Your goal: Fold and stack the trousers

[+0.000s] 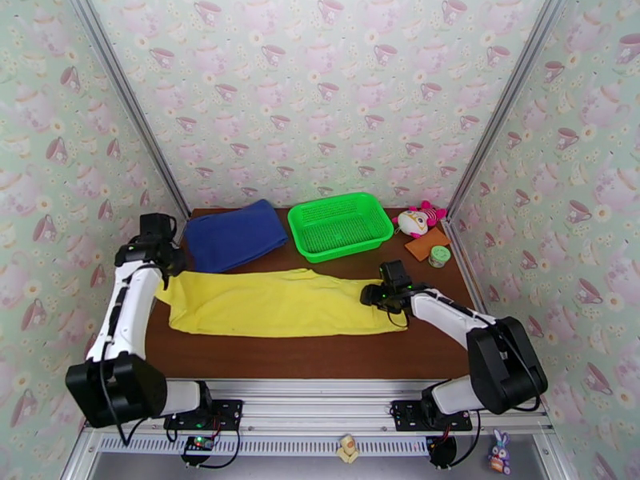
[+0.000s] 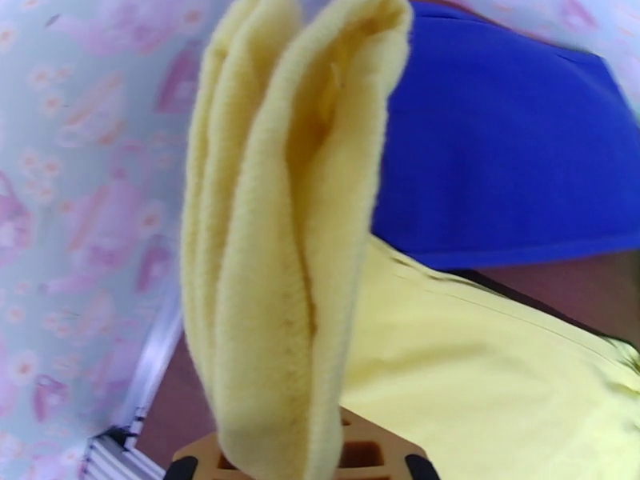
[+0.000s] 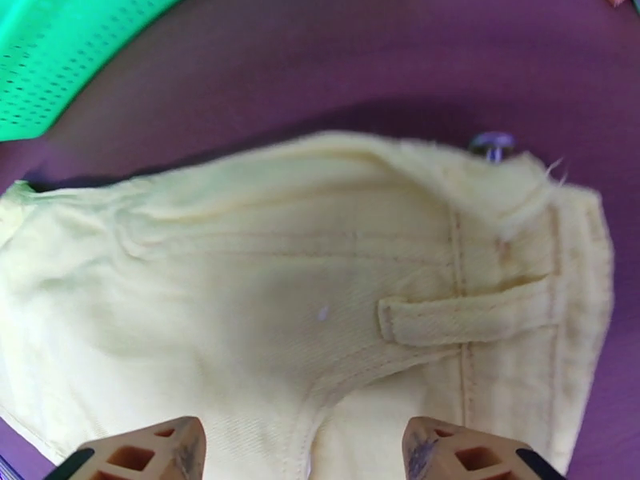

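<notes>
The trousers (image 1: 276, 304) lie stretched left to right across the table (image 1: 320, 358), just in front of the blue cloth (image 1: 234, 234) and the green basket (image 1: 340, 224). The left gripper (image 1: 166, 272) pinches the bunched leg ends (image 2: 272, 234), raised off the table. The right gripper (image 3: 304, 451) hovers with its jaws spread over the waistband (image 3: 560, 314). For a clean fold, it should probably close on every waistband layer beside the belt loop (image 3: 464, 318) before either end travels, so the edges meet squarely.
</notes>
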